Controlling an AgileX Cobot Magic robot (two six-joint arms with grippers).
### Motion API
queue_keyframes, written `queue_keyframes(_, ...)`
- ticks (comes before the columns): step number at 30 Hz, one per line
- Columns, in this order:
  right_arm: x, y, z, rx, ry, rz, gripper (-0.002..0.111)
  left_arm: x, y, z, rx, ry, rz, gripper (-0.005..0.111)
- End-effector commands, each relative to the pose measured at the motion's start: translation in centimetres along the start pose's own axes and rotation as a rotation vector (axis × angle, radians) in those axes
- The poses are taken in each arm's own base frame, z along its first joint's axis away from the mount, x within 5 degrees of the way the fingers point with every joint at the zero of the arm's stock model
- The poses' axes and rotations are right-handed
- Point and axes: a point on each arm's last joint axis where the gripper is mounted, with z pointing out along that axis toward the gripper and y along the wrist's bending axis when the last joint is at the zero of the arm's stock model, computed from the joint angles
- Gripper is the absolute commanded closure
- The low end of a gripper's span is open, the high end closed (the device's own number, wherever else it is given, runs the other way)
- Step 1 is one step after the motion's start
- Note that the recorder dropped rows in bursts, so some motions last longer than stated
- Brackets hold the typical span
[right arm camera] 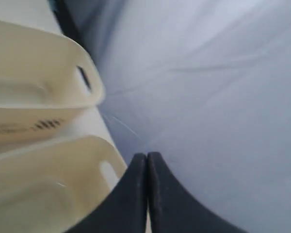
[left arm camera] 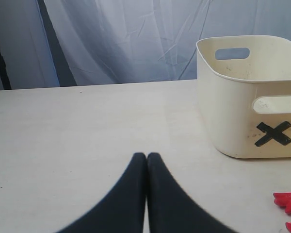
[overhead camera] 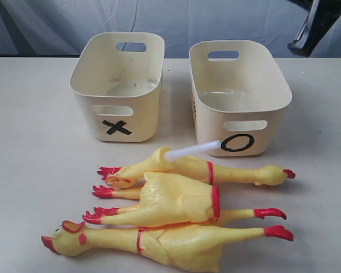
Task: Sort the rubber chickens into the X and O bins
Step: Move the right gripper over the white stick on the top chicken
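I read X on cream plastic tub [left arm camera: 242,111] ahead of L gripper [left arm camera: 146,155], O on 2nd tub [overhead camera: 213,122]; skinny yellow rubber chickens [overhead camera: 176,199], red feet; L and R gripper [right arm camera: 146,155] both pressed together.

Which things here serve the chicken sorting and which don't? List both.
Job:
tube chicken
middle chicken
near chicken
X bin
O bin
left end effector, shut
right end effector, shut

Not job:
table
curtain
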Motion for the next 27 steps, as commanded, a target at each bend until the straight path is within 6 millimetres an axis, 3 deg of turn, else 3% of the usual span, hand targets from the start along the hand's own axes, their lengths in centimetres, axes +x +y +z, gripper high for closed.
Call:
queue_keyframes(1, 3.1, -1.5, -0.2, 0.254, 0.259, 0.089, 0.109, -0.1, 0.0, 0.0, 0.004, -0.011, -0.005, 0.107)
queue_keyframes(6, 6.9, 0.3, -0.2, 0.308, 0.458, 0.13, 0.109, -0.1, 0.0, 0.0, 0.004, -0.011, -0.005, 0.107)
queue_keyframes(10, 9.0, 2.7, -0.4, 0.3, 0.535, 0.317, 0.109, -0.1, 0.0, 0.0, 0.004, -0.011, -0.005, 0.107)
queue_keyframes(13, 8.8, 3.6, -0.9, 0.282, 0.528, 0.323, 0.109, -0.1, 0.0, 0.0, 0.004, -0.011, -0.005, 0.107)
queue_keyframes(17, 6.2, 3.8, -1.5, 0.248, 0.404, 0.284, 0.109, -0.1, 0.0, 0.0, 0.004, -0.011, -0.005, 0.107)
queue_keyframes(19, 5.5, 3.7, -1.8, 0.234, 0.377, 0.218, 0.109, -0.1, 0.0, 0.0, 0.004, -0.011, -0.005, 0.107)
queue_keyframes(22, 4.8, 3.8, -2.0, 0.199, 0.381, -0.02, 0.109, -0.1, 0.0, 0.0, 0.004, -0.011, -0.005, 0.107)
queue_keyframes(27, 3.4, 3.8, -2.6, 0.169, 0.441, -0.52, 0.109, -0.1, 0.0, 0.0, 0.004, -0.011, -0.005, 0.107)
